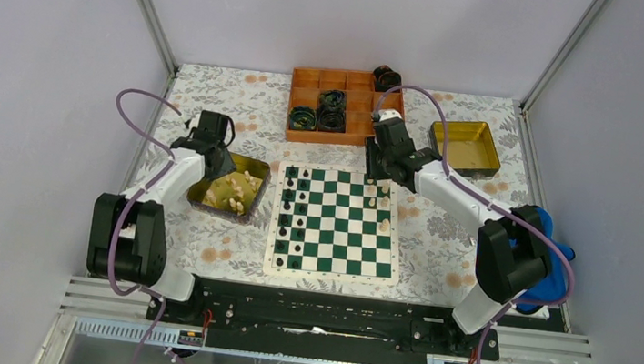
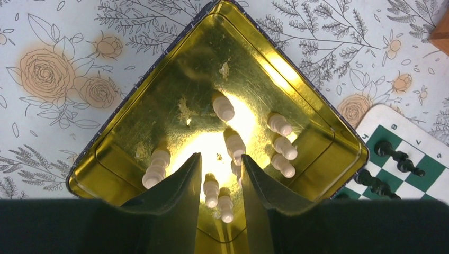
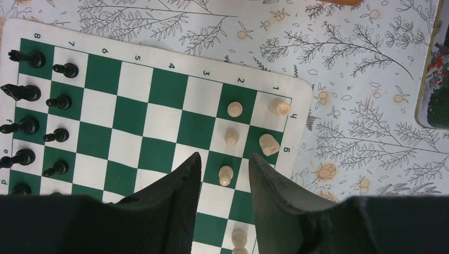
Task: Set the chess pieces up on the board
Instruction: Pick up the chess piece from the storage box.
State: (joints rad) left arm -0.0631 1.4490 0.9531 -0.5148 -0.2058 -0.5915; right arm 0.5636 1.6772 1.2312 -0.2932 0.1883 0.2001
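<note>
Floral cloth covers the bench (image 1: 449, 242), with pale grey panels around it. At its middle lies the green-and-white board (image 1: 340, 232). Behind the board an orange tray (image 1: 312, 80) holds black coiled rolls (image 1: 332, 110). One yellow-lined tin (image 1: 225, 214) sits just left of the board and a second tin (image 1: 469, 146) sits far right. The left tool (image 2: 221, 156) hangs over the left tin, jaws partly apart and gripping nothing, with cream pieces (image 2: 280, 126) lying loose beneath. The right tool (image 3: 225, 154), likewise part open and empty, hangs well above the board near its back right corner. Black pieces (image 3: 63, 100) line the board's two left columns.
</note>
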